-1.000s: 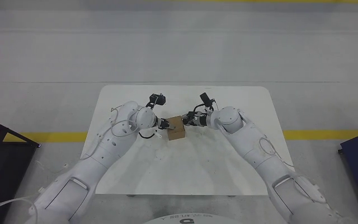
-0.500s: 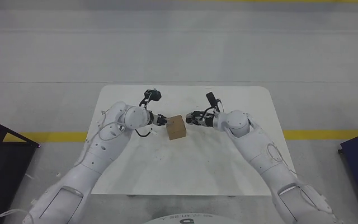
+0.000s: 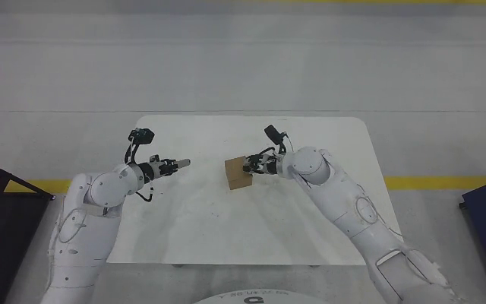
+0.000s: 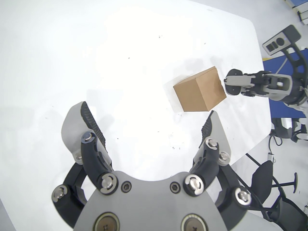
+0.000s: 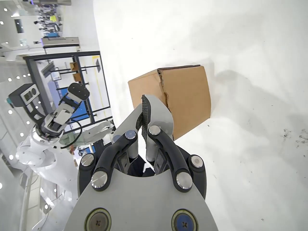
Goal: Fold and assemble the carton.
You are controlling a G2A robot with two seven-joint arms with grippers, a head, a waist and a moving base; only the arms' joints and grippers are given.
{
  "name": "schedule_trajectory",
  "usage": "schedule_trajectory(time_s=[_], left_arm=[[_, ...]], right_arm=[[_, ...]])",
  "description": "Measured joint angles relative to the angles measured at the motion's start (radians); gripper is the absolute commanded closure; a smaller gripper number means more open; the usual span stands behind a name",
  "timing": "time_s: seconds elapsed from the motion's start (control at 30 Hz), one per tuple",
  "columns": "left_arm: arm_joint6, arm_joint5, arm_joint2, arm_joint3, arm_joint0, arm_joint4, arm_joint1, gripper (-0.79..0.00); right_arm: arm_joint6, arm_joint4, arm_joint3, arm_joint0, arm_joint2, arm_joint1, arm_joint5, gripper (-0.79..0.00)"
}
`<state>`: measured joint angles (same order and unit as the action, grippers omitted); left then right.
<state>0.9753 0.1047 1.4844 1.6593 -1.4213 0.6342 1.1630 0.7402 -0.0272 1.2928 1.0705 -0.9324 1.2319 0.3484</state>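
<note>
Pulled well back since a second ago: left pincer was just beside the carton, now over the left part of the counter, well apart from it. Moved back in: right pincer, a little off the carton half a second ago, now against its right side. Position of carton roughly as before.

Notes on carton: brown cardboard, closed into a cube, sitting flat near the middle of the counter, a touch toward the far edge. Right wrist view: ragged, crumpled seam down the face nearest the right pincer.

State of right pincer: fingers pressed together, nothing between them, tips at the carton's side face. Right wrist view has the tips looking to touch the cardboard; contact not certain.

State of left pincer: fingers spread wide, nothing held, above bare counter, pointing toward the carton across the gap.

Surface of counter: white, rounded corners, dark specks and scuffs scattered over it
</note>
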Motion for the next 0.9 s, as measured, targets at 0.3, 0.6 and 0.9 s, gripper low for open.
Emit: schedule_trajectory(time_s=[0.3, 0.6, 0.9], left_arm=[[-0.019, 0.060, -0.031, -0.115, 0.045, -0.051, -0.003, -0.785], [-0.019, 0.059, -0.039, -0.119, 0.055, -0.051, -0.003, -0.785], [-0.019, 0.059, -0.039, -0.119, 0.055, -0.051, -0.003, -0.785]], right_arm=[[-0.024, -0.005, -0.082, -0.063, 0.078, 0.033, 0.050, 0.000], [-0.021, 0.036, -0.045, -0.026, 0.025, 0.022, -0.061, 0.000], [-0.022, 0.009, -0.058, -0.039, 0.052, 0.031, -0.017, 0.000]])
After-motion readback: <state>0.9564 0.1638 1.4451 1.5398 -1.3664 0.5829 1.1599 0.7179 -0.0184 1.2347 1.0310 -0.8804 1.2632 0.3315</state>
